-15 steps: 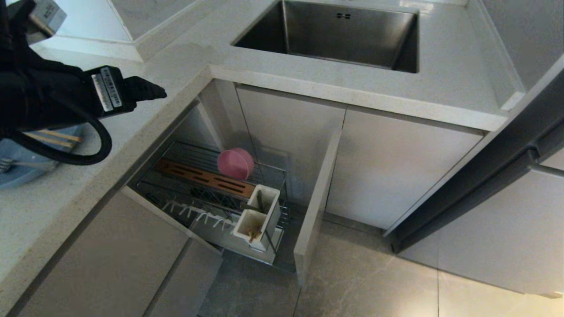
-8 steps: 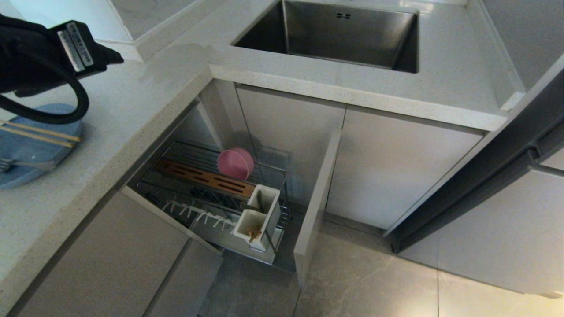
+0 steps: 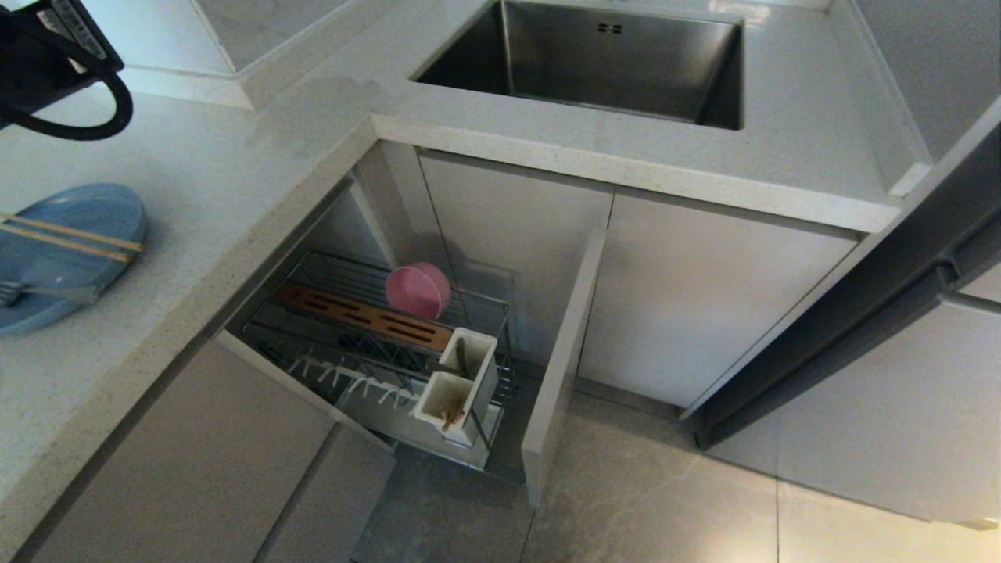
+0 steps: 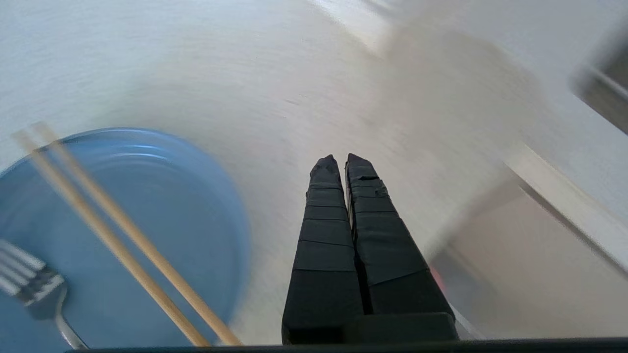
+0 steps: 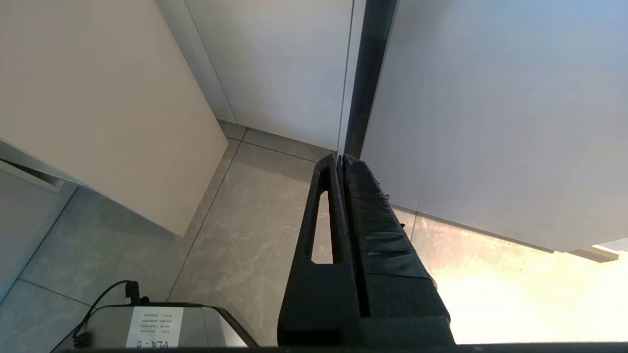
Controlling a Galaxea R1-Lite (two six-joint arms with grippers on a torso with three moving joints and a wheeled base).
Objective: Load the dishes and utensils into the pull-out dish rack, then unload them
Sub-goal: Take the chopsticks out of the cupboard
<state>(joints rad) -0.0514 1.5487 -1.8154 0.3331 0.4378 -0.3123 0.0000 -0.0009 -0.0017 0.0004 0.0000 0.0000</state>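
- On the table, at the robot's left, the blue plate (image 3: 66,254) is seen lying flat, well apart from the pulled-out dish rack (image 3: 375,344) below.
- Across the plate the chopsticks (image 3: 70,237) are laid side by side, long axis running roughly left to right in the head view; the fork (image 3: 47,292) rests on the plate nearer the robot.
- The left claw (image 4: 340,162) is held above bare table just beside the plate's rim, clenched, nothing between its fingers. In the head view only the arm's black body is caught, at the upper left corner.
- The chopsticks are judged to lie to one side of the claw's line, not ahead of it; a sideways shift over the plate and a reopening would be needed.
- The pink bowl (image 3: 418,290) is already stood on edge in the rack, behind the wooden strip (image 3: 364,316); the white utensil box (image 3: 457,385) holds something not identifiable.
- The right claw (image 5: 341,162) is parked low over the floor, clenched and empty; the left arm is clearly the nearer.
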